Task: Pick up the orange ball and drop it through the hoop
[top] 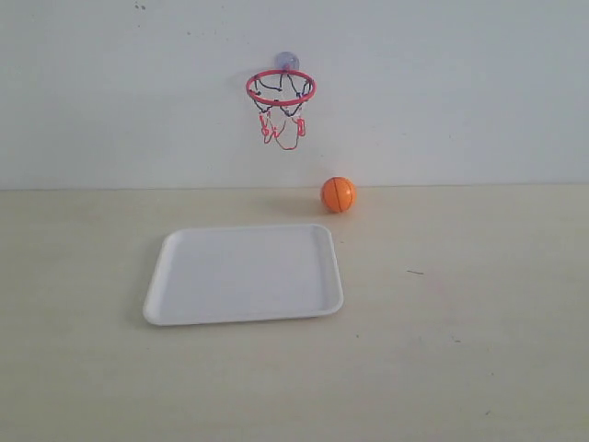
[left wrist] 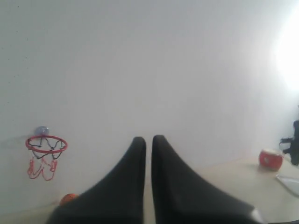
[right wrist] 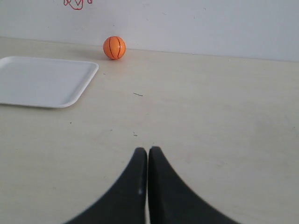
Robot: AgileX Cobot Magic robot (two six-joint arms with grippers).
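The orange ball with black seams rests on the table against the back wall, right of the hoop; it also shows as the ball and partly as the ball. The hoop, a red ring with string net on a bluish suction cup, hangs on the wall above, seen too as the hoop. Neither arm appears in the exterior view. My left gripper is shut and empty, facing the wall. My right gripper is shut and empty, low over the table, far from the ball.
A white tray lies flat on the table below the hoop, left of the ball, also seen as the tray. A red object and dark equipment sit far off in the left wrist view.
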